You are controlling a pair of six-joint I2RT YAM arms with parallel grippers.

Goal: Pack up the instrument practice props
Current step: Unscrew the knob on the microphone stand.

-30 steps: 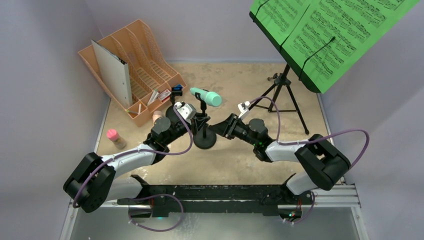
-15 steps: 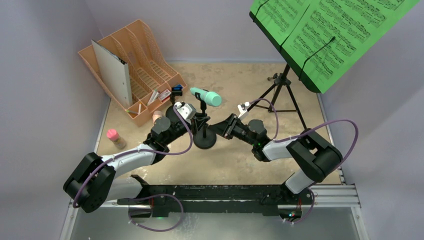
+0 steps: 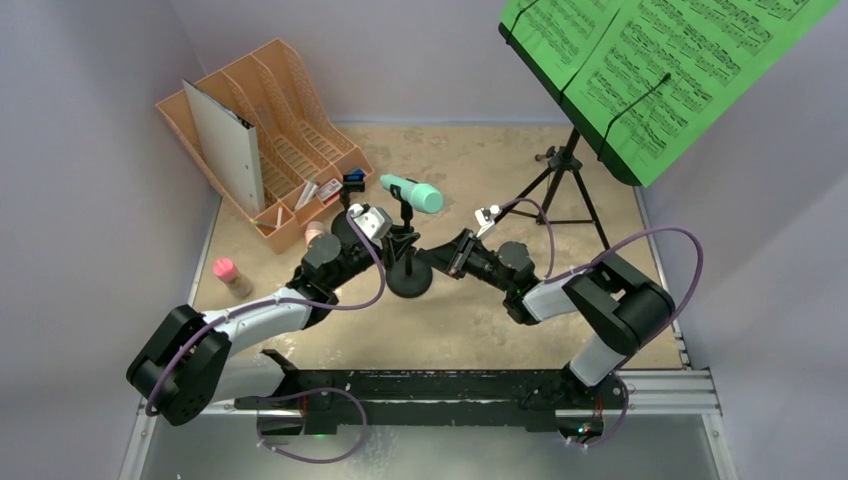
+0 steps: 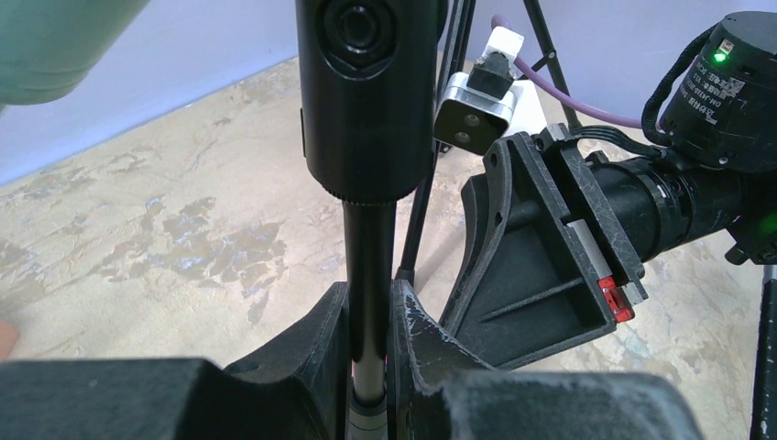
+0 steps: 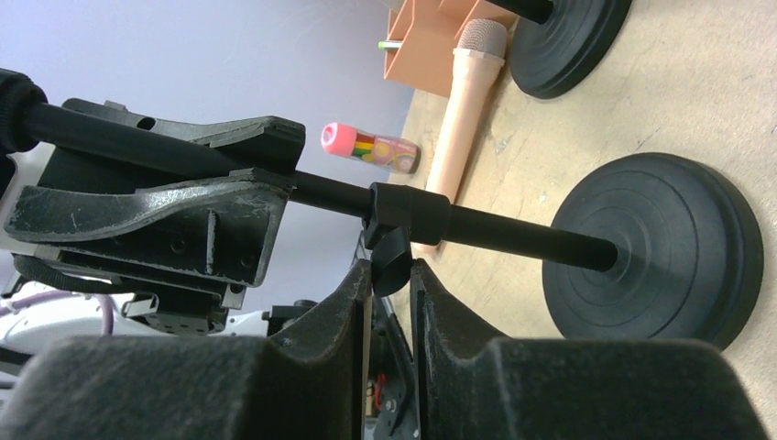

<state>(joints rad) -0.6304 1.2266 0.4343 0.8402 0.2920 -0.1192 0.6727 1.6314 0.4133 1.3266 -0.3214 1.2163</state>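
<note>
Since a second ago, swings the right elbow in toward the middle and narrows the right hand (image 5: pixel 391 275), now pinched on the small knob partway up the clip pole (image 5: pixel 522 236). Clamps the same pole's thin shaft in the clenched left hand (image 4: pixel 369 321), mid-counter (image 3: pixel 480 330), with the teal microphone (image 3: pixel 411 193) clipped on top. Leaves the pink microphone (image 5: pixel 463 128) flat on the counter near the orange rack (image 3: pixel 320 140) at far left, and the tripod (image 3: pixel 572 190) with green pages (image 3: pixel 670 60) standing far right.

Lab test booth, plain lilac walls (image 3: pixel 90 150), mottled tabletop (image 3: pixel 470 160), mounting rail (image 3: pixel 450 385)
</note>
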